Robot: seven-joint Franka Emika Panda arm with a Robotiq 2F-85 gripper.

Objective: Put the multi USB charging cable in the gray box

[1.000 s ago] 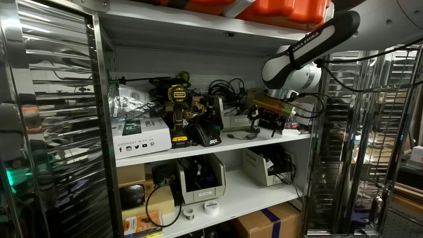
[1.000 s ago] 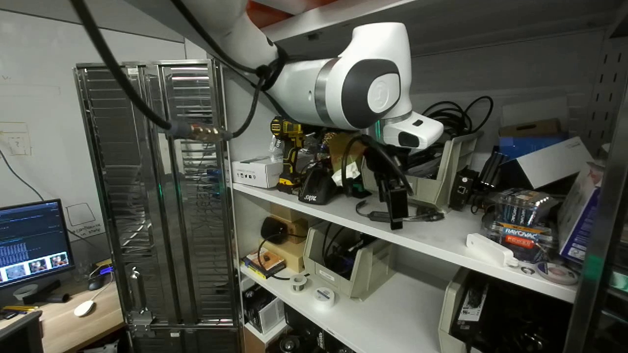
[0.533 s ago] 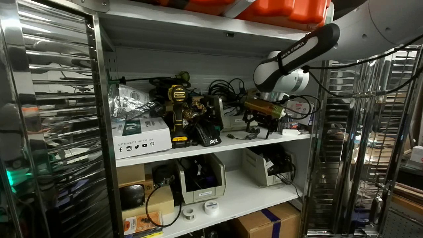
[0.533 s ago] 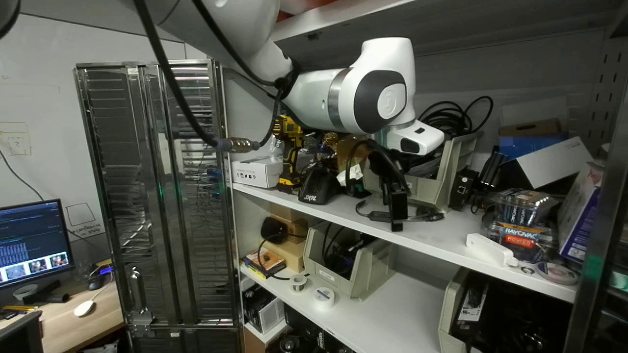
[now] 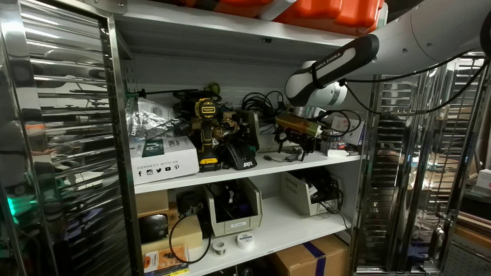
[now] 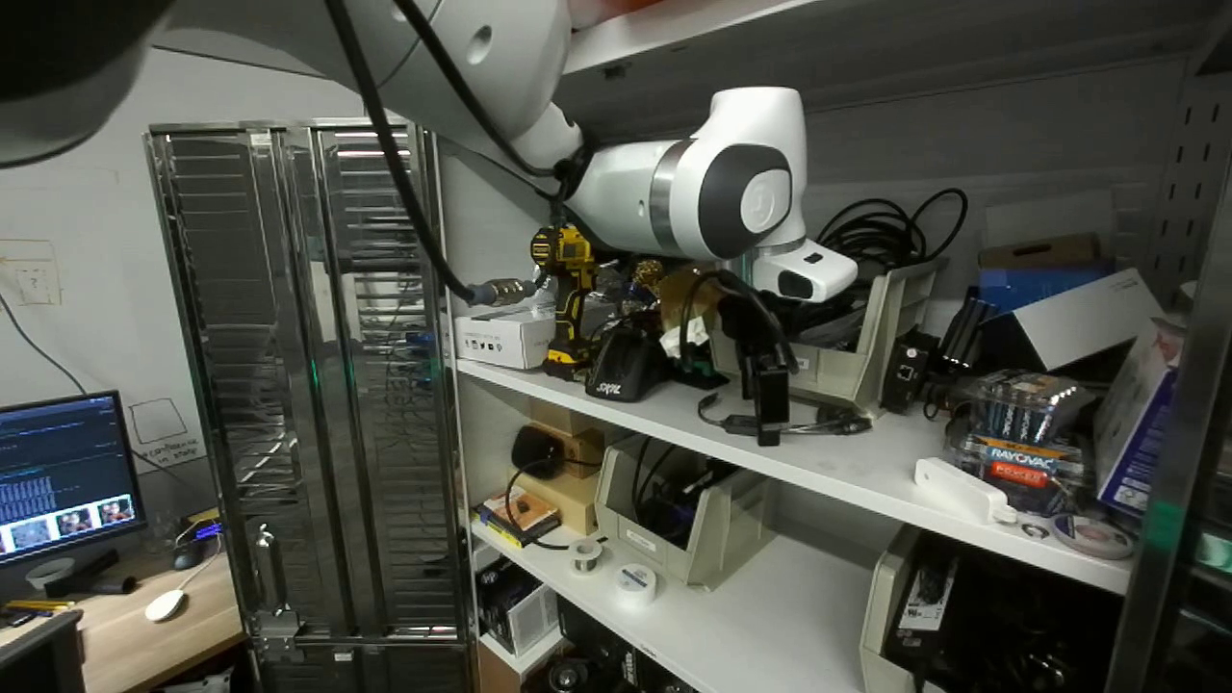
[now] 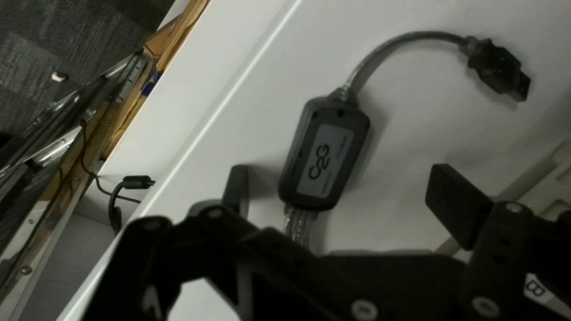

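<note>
The multi USB cable lies on the middle shelf, a dark C2G block (image 7: 324,154) with a short lead to a USB plug; it also shows in both exterior views (image 5: 284,157) (image 6: 746,423). Several clear leads run from its other end under my gripper. My gripper (image 7: 343,191) is open and empty above it; one finger is beside the block's left, the other well to its right. It hangs over the shelf in both exterior views (image 5: 292,153) (image 6: 769,423). Gray bins stand behind the cable (image 6: 837,378) and on the lower shelf (image 5: 238,227) (image 5: 297,193); which is meant I cannot tell.
A charger (image 5: 243,159) and a yellow drill (image 5: 207,130) stand left of my gripper. A white device (image 6: 962,491) and battery pack (image 6: 1020,452) lie to the right. The shelf's front edge (image 7: 223,104) runs close to the cable. A shelf board is above the arm.
The arm and gripper have moved left in an exterior view, over the cable. In the other exterior view the wrist sits lower than before. The cable has not moved.
</note>
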